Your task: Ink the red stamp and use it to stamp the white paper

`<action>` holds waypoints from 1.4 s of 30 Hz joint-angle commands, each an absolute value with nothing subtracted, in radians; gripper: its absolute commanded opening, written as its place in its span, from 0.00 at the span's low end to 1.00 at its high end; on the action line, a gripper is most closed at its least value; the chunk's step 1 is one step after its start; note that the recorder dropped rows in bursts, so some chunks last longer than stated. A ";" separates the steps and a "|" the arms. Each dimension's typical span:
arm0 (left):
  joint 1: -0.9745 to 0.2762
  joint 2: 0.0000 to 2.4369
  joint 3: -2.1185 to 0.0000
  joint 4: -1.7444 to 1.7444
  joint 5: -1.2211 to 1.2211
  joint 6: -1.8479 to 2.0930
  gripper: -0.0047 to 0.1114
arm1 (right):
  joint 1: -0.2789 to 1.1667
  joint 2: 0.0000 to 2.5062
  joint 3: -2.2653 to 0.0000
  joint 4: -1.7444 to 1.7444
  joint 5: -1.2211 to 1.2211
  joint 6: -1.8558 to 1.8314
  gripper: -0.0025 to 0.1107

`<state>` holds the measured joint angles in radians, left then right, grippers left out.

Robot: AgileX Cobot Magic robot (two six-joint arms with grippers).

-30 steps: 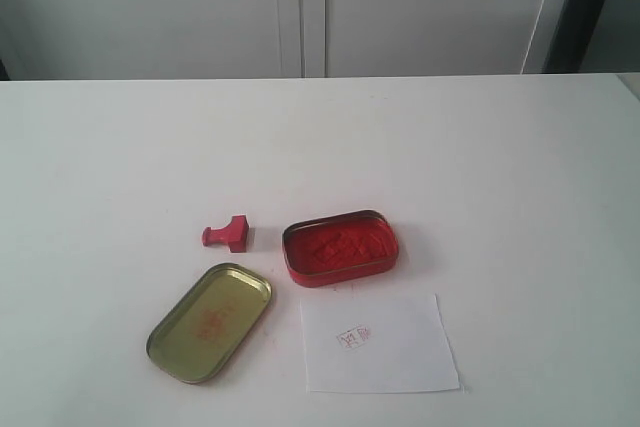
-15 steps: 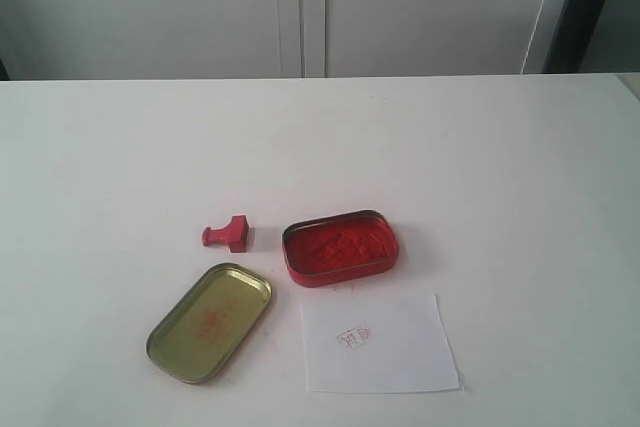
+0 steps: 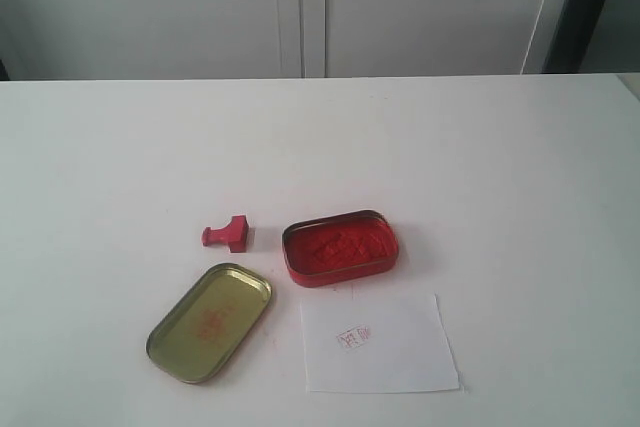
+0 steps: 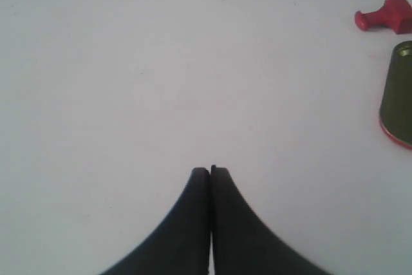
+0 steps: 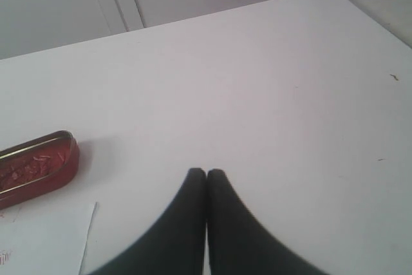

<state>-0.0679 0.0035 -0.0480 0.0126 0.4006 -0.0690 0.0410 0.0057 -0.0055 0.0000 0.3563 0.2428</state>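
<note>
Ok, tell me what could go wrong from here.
1. The red stamp lies on its side and is small. A grasp on it may slip or lift it tilted, giving an uneven print.
2. The white paper lies loose and already carries a red print. Another press could overlap it or shift the sheet.
3. The gold lid sits close to the stamp and could be knocked.
</note>
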 commanded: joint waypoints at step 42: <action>-0.067 0.000 0.000 0.000 0.353 -0.075 0.04 | 0.038 0.000 0.000 -0.008 0.340 0.243 0.02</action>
